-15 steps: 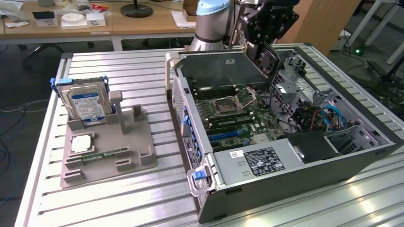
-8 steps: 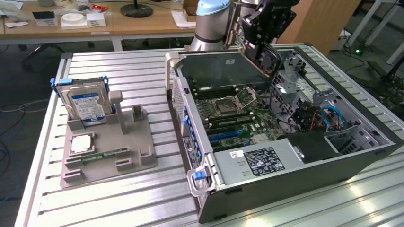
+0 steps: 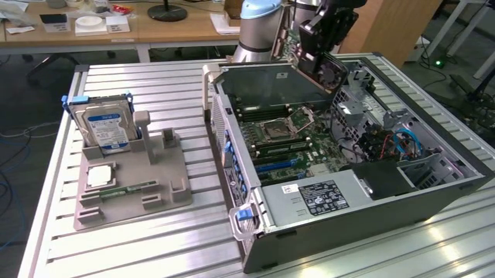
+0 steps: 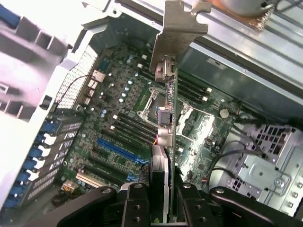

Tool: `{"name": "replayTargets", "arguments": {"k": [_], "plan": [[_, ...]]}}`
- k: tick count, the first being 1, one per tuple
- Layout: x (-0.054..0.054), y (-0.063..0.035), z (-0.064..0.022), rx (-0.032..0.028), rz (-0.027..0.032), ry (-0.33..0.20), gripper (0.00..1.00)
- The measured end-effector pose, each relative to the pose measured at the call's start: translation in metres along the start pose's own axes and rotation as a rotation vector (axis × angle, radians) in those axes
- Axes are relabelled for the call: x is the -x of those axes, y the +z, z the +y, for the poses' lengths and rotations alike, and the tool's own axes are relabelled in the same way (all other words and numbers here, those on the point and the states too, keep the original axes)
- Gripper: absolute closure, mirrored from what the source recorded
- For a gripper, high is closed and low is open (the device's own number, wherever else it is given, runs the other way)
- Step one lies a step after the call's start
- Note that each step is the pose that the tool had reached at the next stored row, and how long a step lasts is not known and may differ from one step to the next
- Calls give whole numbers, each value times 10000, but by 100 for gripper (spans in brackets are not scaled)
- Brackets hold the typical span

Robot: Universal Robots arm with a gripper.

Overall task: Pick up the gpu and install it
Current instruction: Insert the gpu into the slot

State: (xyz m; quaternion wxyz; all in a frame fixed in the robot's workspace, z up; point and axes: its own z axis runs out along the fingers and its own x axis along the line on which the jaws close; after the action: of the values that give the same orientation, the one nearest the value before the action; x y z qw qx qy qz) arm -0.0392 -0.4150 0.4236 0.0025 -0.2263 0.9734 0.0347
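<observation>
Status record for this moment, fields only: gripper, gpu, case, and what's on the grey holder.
gripper: shut on the gpu
gpu: held in the air above the motherboard, not seated
case: lying on its side, open
holder: hard drive standing upright, memory stick standing on its long edge

Lab — robot arm [image 3: 259,26], opened PC [image 3: 371,217], desks [image 3: 182,32]
</observation>
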Motion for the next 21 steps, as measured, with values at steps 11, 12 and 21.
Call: {"name": "replayTargets", "arguments": {"k": [11, 12, 21], "plan": [[0, 0, 0, 6, 147, -1959, 73], [0, 0, 0, 8, 159, -2129, 73], [0, 0, 0, 23, 258, -3538, 73]]}}
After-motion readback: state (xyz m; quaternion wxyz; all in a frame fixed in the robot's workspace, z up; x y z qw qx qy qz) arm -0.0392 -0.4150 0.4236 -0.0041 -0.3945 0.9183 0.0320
